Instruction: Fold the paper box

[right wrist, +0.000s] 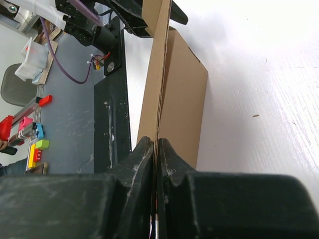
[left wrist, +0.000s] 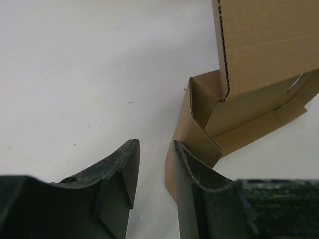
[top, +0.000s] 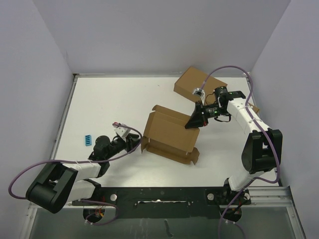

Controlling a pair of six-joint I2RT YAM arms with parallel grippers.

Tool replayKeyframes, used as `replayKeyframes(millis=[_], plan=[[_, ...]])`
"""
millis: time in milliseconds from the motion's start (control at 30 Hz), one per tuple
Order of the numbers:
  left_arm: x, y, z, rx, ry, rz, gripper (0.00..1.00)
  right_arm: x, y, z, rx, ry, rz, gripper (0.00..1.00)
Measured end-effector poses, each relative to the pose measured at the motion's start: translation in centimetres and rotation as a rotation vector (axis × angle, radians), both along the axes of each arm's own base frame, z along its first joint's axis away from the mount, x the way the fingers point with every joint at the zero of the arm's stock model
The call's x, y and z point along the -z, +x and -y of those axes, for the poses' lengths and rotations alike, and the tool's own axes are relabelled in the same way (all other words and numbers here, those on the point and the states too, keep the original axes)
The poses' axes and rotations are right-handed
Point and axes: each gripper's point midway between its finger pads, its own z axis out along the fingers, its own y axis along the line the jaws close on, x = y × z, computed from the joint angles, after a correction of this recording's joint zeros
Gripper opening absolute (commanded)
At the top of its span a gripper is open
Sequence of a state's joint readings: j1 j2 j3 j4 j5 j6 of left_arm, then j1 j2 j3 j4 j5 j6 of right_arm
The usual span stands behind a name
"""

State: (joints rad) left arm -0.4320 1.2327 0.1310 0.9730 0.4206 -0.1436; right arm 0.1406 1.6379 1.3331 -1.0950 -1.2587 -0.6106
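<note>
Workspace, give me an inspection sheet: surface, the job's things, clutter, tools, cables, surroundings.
Surface: white table.
Job's things: paper box mid-table, partly folded, one panel held up.
Clutter: second brown box at the far side; small blue item on the left.
Tools: left tool open beside the box's corner flap; right tool shut on the raised panel's edge.
Cables: purple cable looping off each arm.
Surroundings: white walls on three sides.

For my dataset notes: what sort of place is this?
Probably a robotics lab cell: a left arm and right arm mounted at a white table, plain walls around it, a paper box between them.
</note>
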Motion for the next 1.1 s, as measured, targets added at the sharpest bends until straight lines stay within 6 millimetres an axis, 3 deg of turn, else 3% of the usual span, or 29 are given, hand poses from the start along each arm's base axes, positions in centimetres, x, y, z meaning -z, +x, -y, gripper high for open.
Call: replayKeyframes(millis=[533, 733, 1100], plan=[[0.2, -1.5, 1.1, 0.116, 0.010, 0.015, 0.40, 0.0, -0.2, -0.1, -0.007, 0.000, 0.003, 0.00], [0.8, -1.9, 1.4, 0.146, 0.017, 0.001, 0.48, 0.0, -0.2, -0.1, -0.008, 0.000, 0.004, 0.00], [2.2, -2.2, 1.8, 0.159, 0.025, -0.045, 0.49, 0.0, -0.2, -0.1, -0.010, 0.000, 0.005, 0.00]])
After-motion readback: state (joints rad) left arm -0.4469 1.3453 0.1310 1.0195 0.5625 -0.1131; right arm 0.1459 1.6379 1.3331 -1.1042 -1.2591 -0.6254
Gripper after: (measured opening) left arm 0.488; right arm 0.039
